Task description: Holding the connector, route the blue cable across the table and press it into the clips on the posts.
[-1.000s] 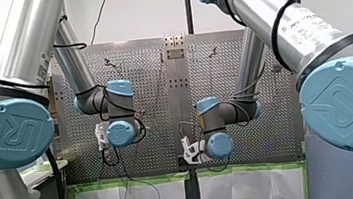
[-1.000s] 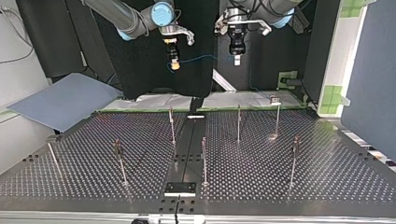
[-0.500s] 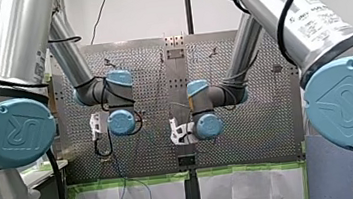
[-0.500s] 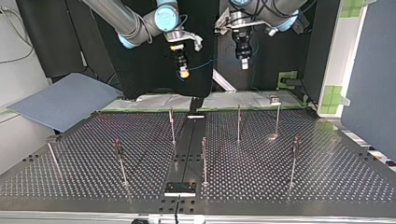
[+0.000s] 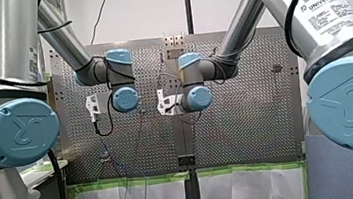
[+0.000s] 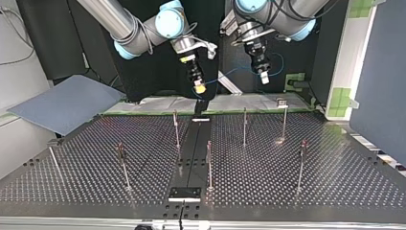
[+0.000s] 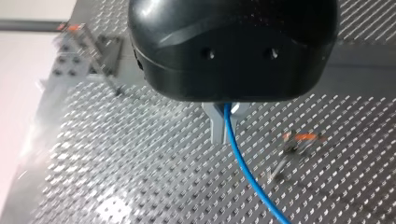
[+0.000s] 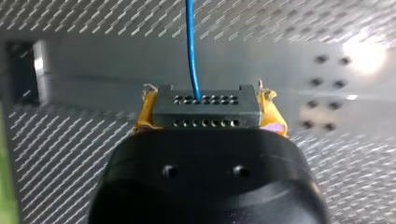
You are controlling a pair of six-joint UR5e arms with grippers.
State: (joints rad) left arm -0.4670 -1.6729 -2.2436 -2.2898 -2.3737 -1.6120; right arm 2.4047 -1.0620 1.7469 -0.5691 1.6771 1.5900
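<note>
Perforated table [image 6: 316,191] carries posts [image 6: 209,163]; my right gripper [image 6: 199,87] clamps grey connector [image 8: 205,112], two pinhole rows; thin blue cable [image 7: 247,172] exits it; my left gripper [image 7: 223,126] pinches cable.

Bright, even light. Glare whitens the perforated table [image 8: 369,53] at two o'clock in the right wrist view, at eight o'clock in the left.
</note>
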